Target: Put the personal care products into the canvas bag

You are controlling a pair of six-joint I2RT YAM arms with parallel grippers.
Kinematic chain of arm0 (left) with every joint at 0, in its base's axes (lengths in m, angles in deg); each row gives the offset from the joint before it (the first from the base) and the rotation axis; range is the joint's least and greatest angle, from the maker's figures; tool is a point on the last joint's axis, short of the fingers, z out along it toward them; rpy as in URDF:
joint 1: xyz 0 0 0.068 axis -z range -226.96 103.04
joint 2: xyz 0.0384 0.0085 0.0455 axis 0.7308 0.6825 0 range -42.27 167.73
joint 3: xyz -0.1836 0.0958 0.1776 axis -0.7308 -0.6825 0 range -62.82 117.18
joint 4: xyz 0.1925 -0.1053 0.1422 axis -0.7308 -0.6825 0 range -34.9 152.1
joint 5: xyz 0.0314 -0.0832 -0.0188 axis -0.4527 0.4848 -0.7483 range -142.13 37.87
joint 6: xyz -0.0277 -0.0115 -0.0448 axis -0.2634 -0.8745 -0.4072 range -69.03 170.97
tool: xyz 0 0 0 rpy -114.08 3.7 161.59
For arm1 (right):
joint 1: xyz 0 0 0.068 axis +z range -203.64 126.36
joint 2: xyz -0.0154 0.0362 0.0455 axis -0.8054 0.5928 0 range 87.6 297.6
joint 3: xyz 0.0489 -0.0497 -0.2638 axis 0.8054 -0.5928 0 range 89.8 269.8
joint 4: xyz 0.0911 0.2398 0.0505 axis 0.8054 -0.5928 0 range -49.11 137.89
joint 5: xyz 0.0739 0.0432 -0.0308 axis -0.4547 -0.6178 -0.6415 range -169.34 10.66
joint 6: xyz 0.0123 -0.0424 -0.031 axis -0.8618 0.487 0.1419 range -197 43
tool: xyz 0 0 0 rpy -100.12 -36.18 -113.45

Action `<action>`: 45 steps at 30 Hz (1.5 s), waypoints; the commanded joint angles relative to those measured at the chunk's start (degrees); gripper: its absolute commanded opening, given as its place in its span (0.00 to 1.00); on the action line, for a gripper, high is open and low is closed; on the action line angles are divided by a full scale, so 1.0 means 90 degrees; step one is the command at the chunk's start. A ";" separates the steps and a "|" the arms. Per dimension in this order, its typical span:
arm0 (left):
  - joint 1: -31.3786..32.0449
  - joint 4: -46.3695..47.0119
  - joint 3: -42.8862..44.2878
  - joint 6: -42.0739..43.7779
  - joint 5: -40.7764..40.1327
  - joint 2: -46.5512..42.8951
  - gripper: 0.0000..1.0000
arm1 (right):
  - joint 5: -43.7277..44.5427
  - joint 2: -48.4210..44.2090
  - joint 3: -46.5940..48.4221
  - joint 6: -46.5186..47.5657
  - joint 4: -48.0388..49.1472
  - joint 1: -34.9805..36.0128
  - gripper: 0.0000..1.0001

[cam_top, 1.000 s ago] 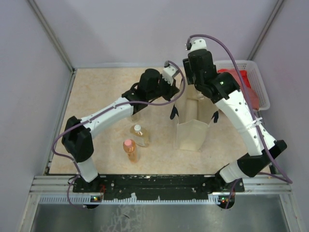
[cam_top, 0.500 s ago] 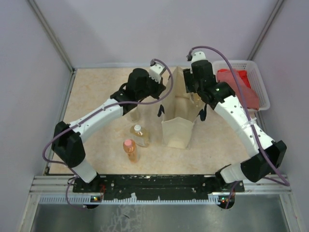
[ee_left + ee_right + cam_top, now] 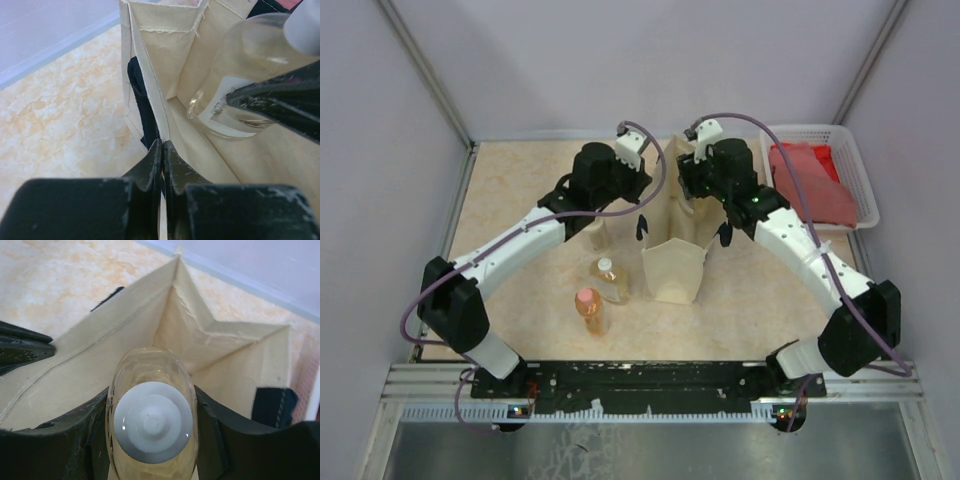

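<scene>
The beige canvas bag (image 3: 674, 268) stands open mid-table, its dark handles hanging at both sides. My left gripper (image 3: 648, 196) is shut on the bag's left rim (image 3: 150, 100), with cloth pinched between the fingers (image 3: 162, 150). My right gripper (image 3: 702, 192) is shut on a pale translucent bottle with a white cap (image 3: 152, 422) and holds it in the bag's mouth (image 3: 200, 347); the bottle also shows in the left wrist view (image 3: 245, 70). On the table left of the bag lie an amber bottle (image 3: 610, 281), an orange bottle with a pink cap (image 3: 590, 311) and a cream bottle (image 3: 596, 233) partly under my left arm.
A white plastic basket (image 3: 850, 165) with red cloth (image 3: 805, 180) stands at the back right. Enclosure walls bound the table on the left, back and right. The three loose bottles sit close beside the bag's left side.
Both grippers and the bag have moved left across the table, away from the basket and towards the loose bottles. The right gripper still holds its bottle.
</scene>
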 commanded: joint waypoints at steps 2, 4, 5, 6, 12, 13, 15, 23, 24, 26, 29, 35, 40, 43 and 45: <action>-0.0026 0.0060 -0.0109 -0.0068 -0.0036 -0.0307 0.07 | -0.0987 0.0084 -0.0082 0.1005 0.2161 -0.0059 0.00; -0.0046 0.0029 -0.0137 -0.0086 -0.0055 -0.0376 0.07 | -0.1346 0.0252 -0.0159 0.1062 0.2277 -0.0218 0.00; -0.0054 -0.0001 -0.0151 -0.0099 -0.0057 -0.0415 0.07 | -0.1501 0.0311 -0.0219 0.1057 0.2392 -0.0298 0.00; -0.0056 -0.0047 -0.0158 -0.0104 -0.0063 -0.0457 0.07 | -0.1657 0.0354 -0.0293 0.1044 0.2509 -0.0380 0.00; -0.0075 -0.0159 -0.0307 -0.0201 -0.0025 -0.0729 0.07 | -0.2227 0.0831 -0.0205 0.1375 0.2619 -0.0661 0.00; -0.0076 -0.0174 -0.0324 -0.0216 -0.0020 -0.0752 0.07 | -0.2241 0.0933 -0.0158 0.1422 0.2642 -0.0684 0.00; -0.0086 -0.0209 -0.0323 -0.0185 -0.0039 -0.0767 0.07 | -0.2309 0.1111 -0.0079 0.1454 0.2744 -0.0730 0.00; -0.0141 -0.0105 -0.0520 -0.0181 -0.0033 -0.0768 0.08 | -0.2658 0.1754 0.0321 0.1575 0.2944 -0.0765 0.00; -0.0152 -0.0103 -0.0543 -0.0189 -0.0023 -0.0763 0.08 | -0.2681 0.1832 0.0339 0.1597 0.2977 -0.0763 0.00; -0.0180 -0.0085 -0.0576 -0.0205 0.0007 -0.0758 0.08 | -0.2750 0.1919 0.0363 0.1587 0.3067 -0.0761 0.00; -0.0221 -0.0055 -0.0625 -0.0228 0.0040 -0.0755 0.08 | -0.2848 0.1986 0.0335 0.1477 0.3243 -0.0766 0.00; -0.0290 -0.0054 -0.0643 -0.0232 0.0074 -0.0758 0.08 | -0.2716 0.2068 0.0194 0.1469 0.3251 -0.0761 0.00; -0.0339 -0.0053 -0.0657 -0.0231 0.0131 -0.0748 0.08 | -0.2492 0.2019 0.0063 0.1461 0.3052 -0.0762 0.31; -0.0367 -0.0043 -0.0667 -0.0231 0.0175 -0.0748 0.08 | -0.2402 0.1909 0.0059 0.1450 0.2764 -0.0761 0.54; -0.0383 -0.0021 -0.0691 -0.0231 0.0208 -0.0750 0.08 | -0.2343 0.1787 0.0072 0.1392 0.2609 -0.0762 0.67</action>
